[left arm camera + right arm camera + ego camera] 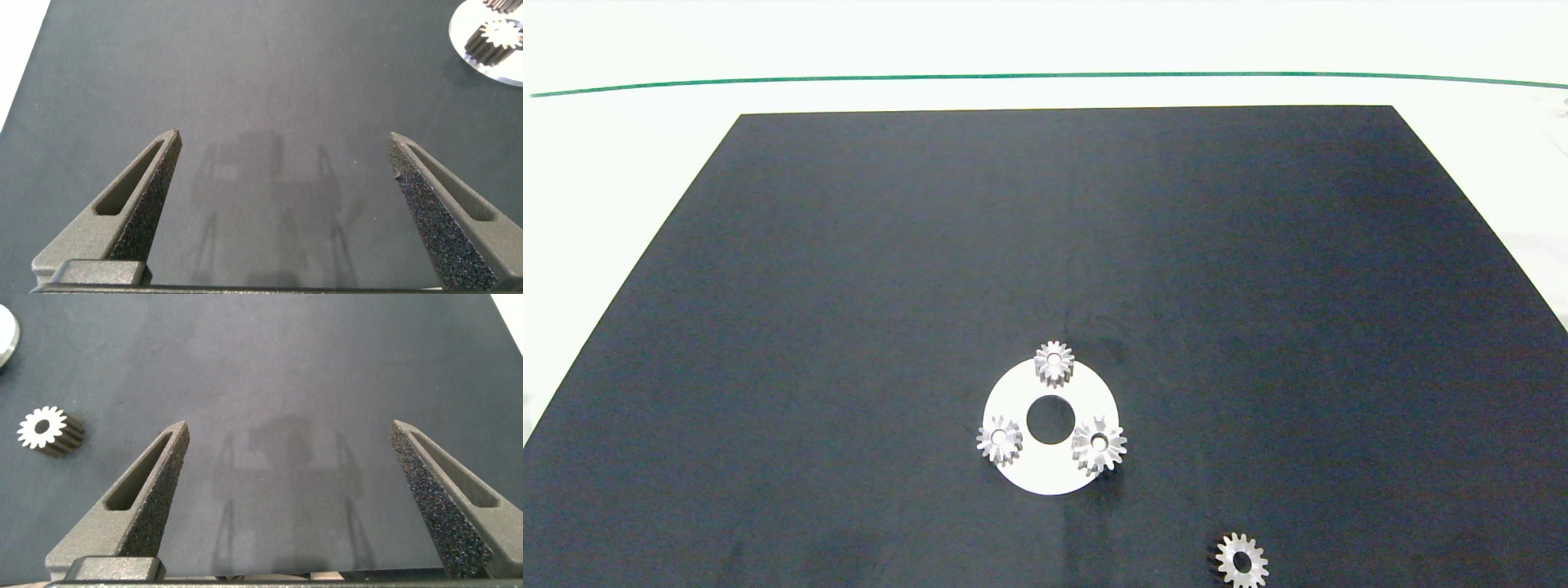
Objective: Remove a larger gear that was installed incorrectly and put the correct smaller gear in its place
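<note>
On the right of the white disc sits the larger gear, with long spiky teeth. Two small gears stand on the disc's far side and left side. The smaller gear lies loose on the black mat near the front edge, to the right of the disc. It also shows in the right wrist view, off to one side of my open right gripper. My left gripper is open over bare mat, with the disc and a small gear well beyond it. Neither arm shows in the head view.
The black mat covers most of the white table. A green line runs across the table's far side. The disc has a round centre hole.
</note>
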You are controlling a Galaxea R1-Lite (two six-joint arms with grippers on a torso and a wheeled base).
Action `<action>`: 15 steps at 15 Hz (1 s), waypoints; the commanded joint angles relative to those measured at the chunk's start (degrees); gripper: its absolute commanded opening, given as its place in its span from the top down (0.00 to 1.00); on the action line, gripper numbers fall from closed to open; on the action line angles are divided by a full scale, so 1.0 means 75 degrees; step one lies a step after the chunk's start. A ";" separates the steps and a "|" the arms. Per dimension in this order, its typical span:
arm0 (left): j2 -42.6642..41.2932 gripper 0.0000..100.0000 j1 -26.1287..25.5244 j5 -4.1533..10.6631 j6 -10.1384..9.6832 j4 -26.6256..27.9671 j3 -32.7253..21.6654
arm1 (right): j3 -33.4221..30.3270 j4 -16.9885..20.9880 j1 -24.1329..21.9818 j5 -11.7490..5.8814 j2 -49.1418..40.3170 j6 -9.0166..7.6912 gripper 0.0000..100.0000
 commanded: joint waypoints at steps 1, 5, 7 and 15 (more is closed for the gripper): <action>0.0021 0.00 0.0001 0.0011 0.0027 0.0217 -0.0366 | -0.0049 0.0012 -0.0009 -0.0148 0.0045 -0.0011 0.00; 0.1908 0.00 0.0130 0.0022 0.0039 0.2994 -0.3623 | -0.1783 0.1676 0.0096 -0.0054 0.0830 -0.0093 0.00; 0.3678 0.00 0.0130 0.0022 0.0332 0.3639 -0.5369 | -0.2979 0.2520 0.0237 0.0087 0.1709 -0.0515 0.00; 0.7404 0.00 0.0130 0.0972 0.1058 0.6557 -0.9869 | -0.5615 0.2637 0.1315 0.0286 0.6033 -0.2261 0.00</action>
